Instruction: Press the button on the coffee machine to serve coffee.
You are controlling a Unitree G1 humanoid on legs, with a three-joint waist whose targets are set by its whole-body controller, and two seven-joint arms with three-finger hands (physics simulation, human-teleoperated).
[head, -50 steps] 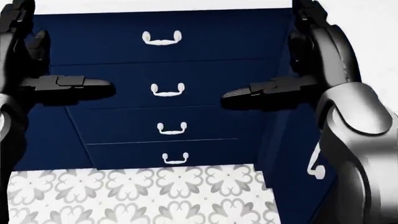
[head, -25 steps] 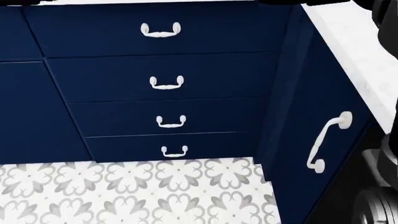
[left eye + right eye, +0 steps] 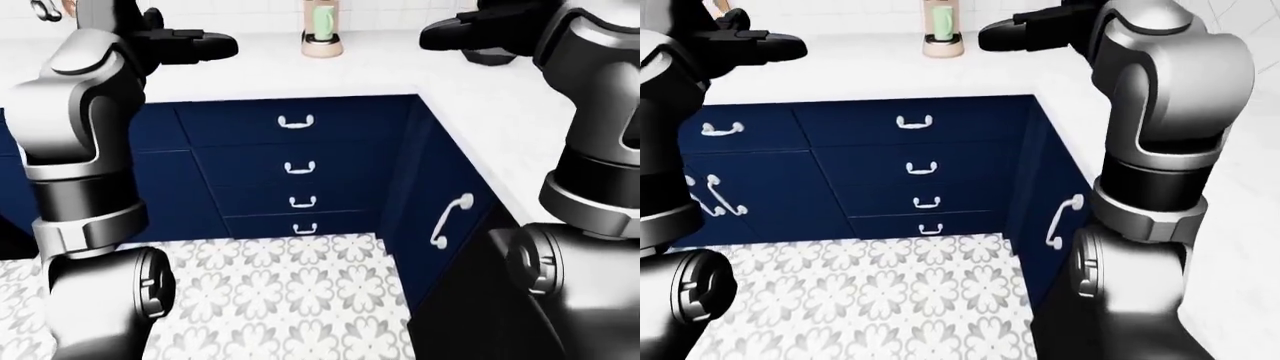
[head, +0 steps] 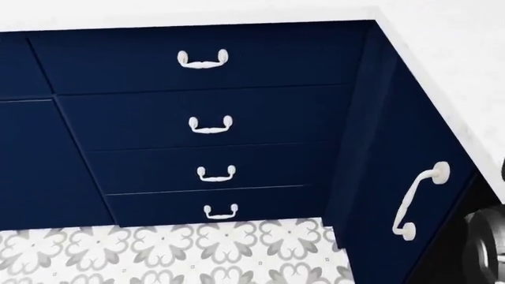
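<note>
Left robot hand [image 3: 195, 43] sits at the upper left of the left-eye view, above the white counter [image 3: 400, 67], its dark fingers stretched level toward the right with nothing between them; how wide they stand apart cannot be told. Right robot hand [image 3: 465, 34] enters at the upper right of the same view, fingers extended toward the left, empty, and its exact opening likewise cannot be told. Between the two hands, at the top edge, a small beige appliance [image 3: 322, 34] with a green part stands on the counter; whether it is the coffee machine cannot be told, and no button can be made out. Below the counter, a stack of four navy drawers [image 3: 297, 169] carries white handles, and a cabinet door [image 3: 445, 217] on the adjoining run at the right has a longer white handle. A patterned grey-and-white floor [image 3: 290, 292] fills the bottom. Head view: neither hand appears; the four drawers fill the middle, the counter edge runs along the top and right, the cabinet door is at lower right, and the floor shows at the bottom. Right-eye view: the scene is nearly identical, with further drawers and doors [image 3: 735, 176] visible at the left.
</note>
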